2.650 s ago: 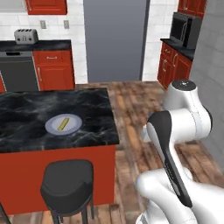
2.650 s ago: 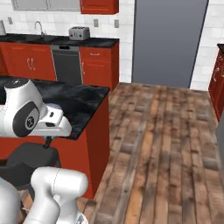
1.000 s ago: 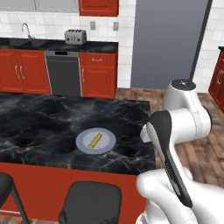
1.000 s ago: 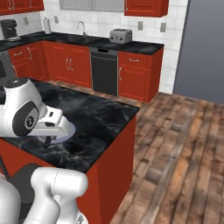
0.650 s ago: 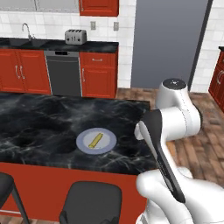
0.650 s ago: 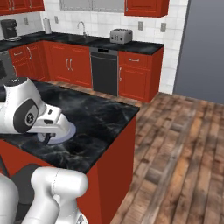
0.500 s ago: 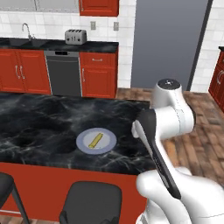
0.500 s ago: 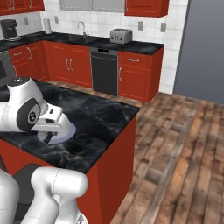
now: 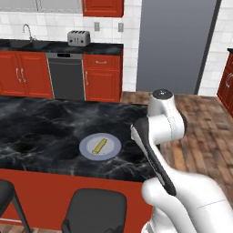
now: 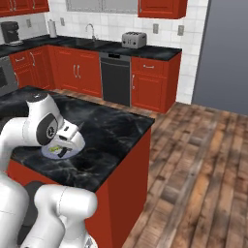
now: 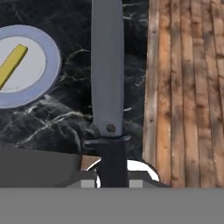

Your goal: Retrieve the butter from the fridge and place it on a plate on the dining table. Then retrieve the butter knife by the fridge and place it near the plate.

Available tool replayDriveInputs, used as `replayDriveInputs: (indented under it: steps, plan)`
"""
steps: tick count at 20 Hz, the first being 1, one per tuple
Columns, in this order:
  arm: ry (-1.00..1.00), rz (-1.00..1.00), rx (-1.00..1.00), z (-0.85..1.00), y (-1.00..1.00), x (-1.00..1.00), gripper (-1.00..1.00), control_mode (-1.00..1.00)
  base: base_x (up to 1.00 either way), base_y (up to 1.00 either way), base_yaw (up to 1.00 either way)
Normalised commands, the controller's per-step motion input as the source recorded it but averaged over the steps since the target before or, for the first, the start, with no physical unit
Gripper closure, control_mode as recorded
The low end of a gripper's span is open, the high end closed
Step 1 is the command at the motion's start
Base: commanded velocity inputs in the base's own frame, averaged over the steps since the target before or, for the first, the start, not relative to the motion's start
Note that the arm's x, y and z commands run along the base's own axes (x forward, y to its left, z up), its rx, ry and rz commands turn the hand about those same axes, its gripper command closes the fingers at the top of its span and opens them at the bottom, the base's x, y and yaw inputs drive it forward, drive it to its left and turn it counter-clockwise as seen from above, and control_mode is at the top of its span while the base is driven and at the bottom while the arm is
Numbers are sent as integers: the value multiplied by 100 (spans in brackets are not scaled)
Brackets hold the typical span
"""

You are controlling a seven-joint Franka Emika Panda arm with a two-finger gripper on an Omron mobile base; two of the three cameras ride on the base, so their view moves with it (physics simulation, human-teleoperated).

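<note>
The butter (image 9: 99, 146) lies as a pale-yellow stick on the round blue-grey plate (image 9: 86, 150), which sits on the black marble dining table (image 9: 41, 132). In the hand view the plate (image 11: 50, 57) with the butter (image 11: 11, 65) is at the upper left. My gripper (image 11: 113, 179) is shut on the dark handle of the butter knife (image 11: 106, 65). Its grey blade points away over the marble, just right of the plate and near the table's edge. From the right base view my hand (image 10: 68, 140) hangs over the plate (image 10: 48, 152). The grey door (image 9: 175, 45) stands closed at the back.
Dark stools (image 9: 93, 211) stand at the island's near side. Red cabinets, a dishwasher (image 9: 66, 75) and a toaster (image 9: 78, 38) line the back wall. Wooden floor (image 9: 205, 118) lies to the right of the table's edge.
The base drove earlier, swinging both views to face the island; in the last second they hold still. My arm has leaned left over the table, bringing the knife closer to the plate.
</note>
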Motion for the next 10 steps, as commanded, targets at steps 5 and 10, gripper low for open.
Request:
replayDriveInputs:
  steps: [5,10]
  plan:
    - [8,-7,17,-22,-9,52,100,-100,0,0,0]
    - [3,-6,12,-49,-1,52,100,-100,0,0,0]
